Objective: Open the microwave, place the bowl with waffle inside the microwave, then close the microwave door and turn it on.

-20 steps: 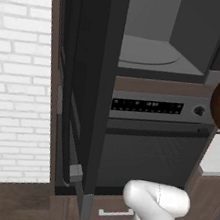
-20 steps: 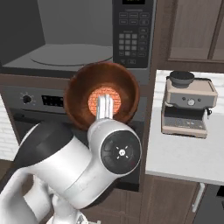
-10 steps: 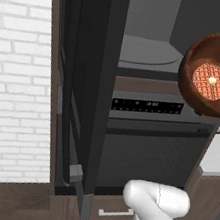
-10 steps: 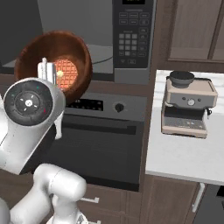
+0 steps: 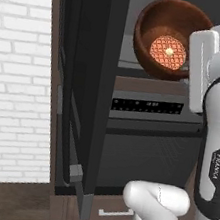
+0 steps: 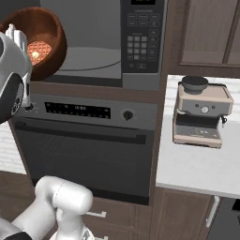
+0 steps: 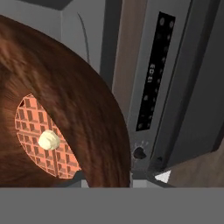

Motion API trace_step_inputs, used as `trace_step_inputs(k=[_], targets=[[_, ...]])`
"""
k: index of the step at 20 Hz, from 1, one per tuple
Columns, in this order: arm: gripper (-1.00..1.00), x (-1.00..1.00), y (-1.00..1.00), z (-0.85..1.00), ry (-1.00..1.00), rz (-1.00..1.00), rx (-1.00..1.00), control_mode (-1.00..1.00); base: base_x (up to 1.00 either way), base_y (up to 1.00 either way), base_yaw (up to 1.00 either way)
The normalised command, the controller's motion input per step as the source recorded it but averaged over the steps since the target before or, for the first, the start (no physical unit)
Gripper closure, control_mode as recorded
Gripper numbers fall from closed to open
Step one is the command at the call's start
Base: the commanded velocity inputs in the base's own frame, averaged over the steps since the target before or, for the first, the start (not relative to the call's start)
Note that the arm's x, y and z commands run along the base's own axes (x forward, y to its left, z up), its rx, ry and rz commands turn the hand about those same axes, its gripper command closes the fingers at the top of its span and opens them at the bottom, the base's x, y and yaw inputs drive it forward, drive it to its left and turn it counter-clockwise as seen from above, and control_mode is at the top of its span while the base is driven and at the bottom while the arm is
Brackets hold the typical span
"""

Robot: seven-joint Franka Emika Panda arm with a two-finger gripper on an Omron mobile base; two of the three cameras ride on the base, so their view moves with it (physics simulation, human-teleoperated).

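Bowl held up at the open microwave

Left base view: the gripper (image 5: 190,64) clamps the bowl (image 5: 170,20) by its rim, tilted, before the microwave (image 5: 142,51) cavity; the microwave door (image 5: 85,87) stands open at 9 o'clock. Right base view: bowl at 10 o'clock. Hand view: the waffle (image 7: 46,140) lies inside.

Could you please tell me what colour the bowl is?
The bowl is glossy reddish-brown wood, clearest in the left base view.

Both base views look forward over the arm from behind, sharing the microwave (image 5: 158,44) (image 6: 93,42) and oven (image 5: 150,139) (image 6: 89,140). The hand view sits close against the bowl (image 7: 65,118).
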Motion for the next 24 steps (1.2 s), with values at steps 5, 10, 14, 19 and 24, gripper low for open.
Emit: trace_step_inputs(k=[5, 10, 14, 19, 24], targets=[[1.0, 1.0, 0.57, 0.0, 0.07, -0.11, 0.0, -1.0, 0.0, 0.0, 0.0], [1.0, 0.92, 0.11, -0.01, 0.01, -0.17, 0.04, -1.0, 0.0, 0.0, 0.0], [1.0, 0.88, 0.0, -0.06, 0.0, -0.12, 0.09, -1.0, 0.0, 0.0, 0.0], [1.0, 0.78, 0.0, -0.33, 0.09, -0.01, 0.09, -1.0, 0.0, 0.0, 0.0], [1.0, 0.64, 0.0, -0.23, 0.04, 0.0, 0.1, -1.0, 0.0, 0.0, 0.0]])
